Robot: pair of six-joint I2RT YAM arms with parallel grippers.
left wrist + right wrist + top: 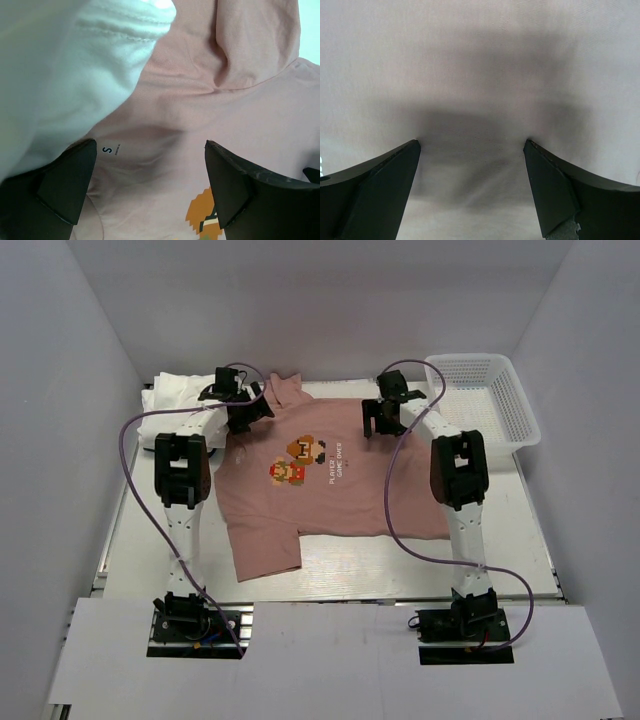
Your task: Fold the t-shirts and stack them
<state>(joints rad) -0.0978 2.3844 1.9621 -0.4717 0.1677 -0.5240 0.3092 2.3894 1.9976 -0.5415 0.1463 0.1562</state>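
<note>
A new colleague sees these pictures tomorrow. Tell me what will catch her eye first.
A dusty-pink t-shirt lies spread flat mid-table, a pixel-art print on its chest. The left arm and the right arm reach over its far end, jaws wide open and holding nothing. White folded t-shirts sit at the far left corner, a white mesh basket at the far right.

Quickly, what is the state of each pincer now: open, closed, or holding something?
Left pincer: open, holding nothing, above the pink shirt.
Right pincer: open, holding nothing.
</note>
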